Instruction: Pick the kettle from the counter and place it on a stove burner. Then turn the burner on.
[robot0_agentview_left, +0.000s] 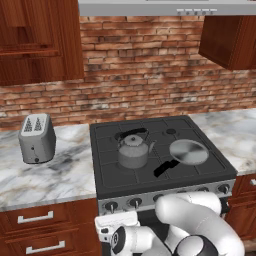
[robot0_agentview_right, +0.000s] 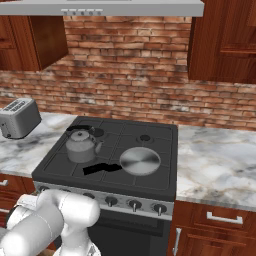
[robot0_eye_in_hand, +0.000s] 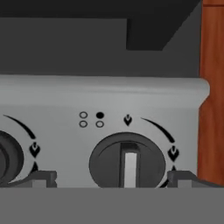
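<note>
While kettle (robot0_agentview_left: 133, 151) on stove (robot0_agentview_left: 105, 172), gripper (robot0_eye_in_hand: 113, 178) wide around knob (robot0_eye_in_hand: 127, 164).

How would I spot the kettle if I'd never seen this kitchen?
Find the black stove against the brick wall. On its left half sits the kettle, squat, round, grey metal, with an arched black handle. The flat round pan beside it has neither dome nor spout.

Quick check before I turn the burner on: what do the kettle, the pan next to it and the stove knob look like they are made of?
Squat grey kettle: looks like brushed metal with a dull sheen; its arched handle is black, maybe plastic.
Round silver pan: shiny metal, with a bright reflective face and a black handle.
Round dark stove knob: matt black, probably plastic, with a pale pointer bar.
</note>
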